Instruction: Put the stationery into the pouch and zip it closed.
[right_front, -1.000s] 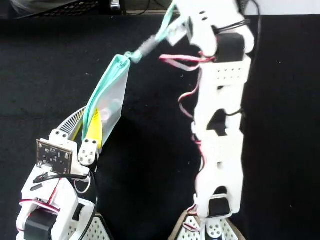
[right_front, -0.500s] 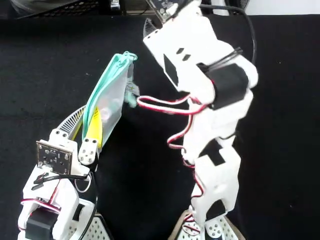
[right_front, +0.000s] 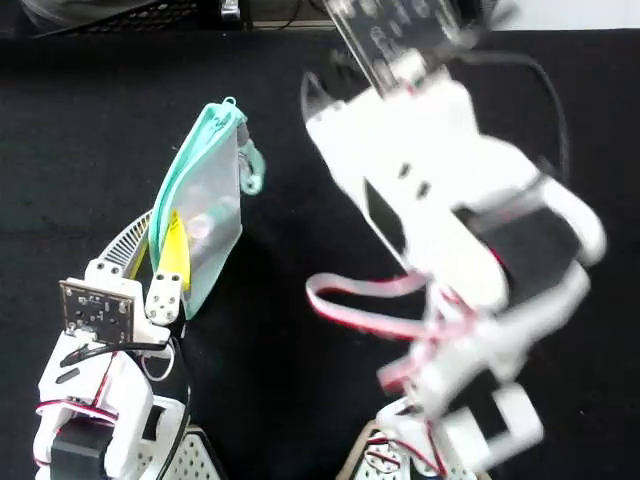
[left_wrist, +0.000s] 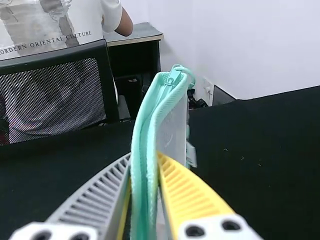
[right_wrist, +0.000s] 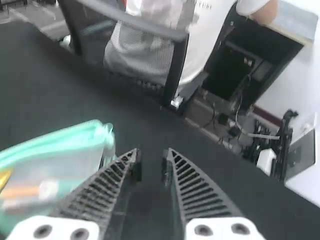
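Change: We find that the right arm has swung up and back from the pouch. A second ago its gripper held the zip pull stretched out from the pouch's far end; now the pull hangs loose beside that end. The pouch has also tipped a little toward the left arm's side.
Right arm: It rears high above the black table, on the right side of the high view, and looks blurred.
Right gripper: We see its two dark ribbed fingers a narrow gap apart, with nothing between them. It hovers near the pouch's far end without touching it.
Left gripper: It is clamped on the near end of the pouch, with a grey finger on one side and a yellow finger on the other.
Pouch: It is translucent with a mint-green zip edge. It stands on edge with the zip upward, reaching from the left gripper toward the far side of the table. We cannot tell whether its lower edge touches the table.
Zip: The two mint bands lie together along the length we can see, and the slider sits at the far end.
Stationery: Pale shapes show through the pouch wall, and the right wrist view shows an orange piece inside. We cannot tell what each item is.
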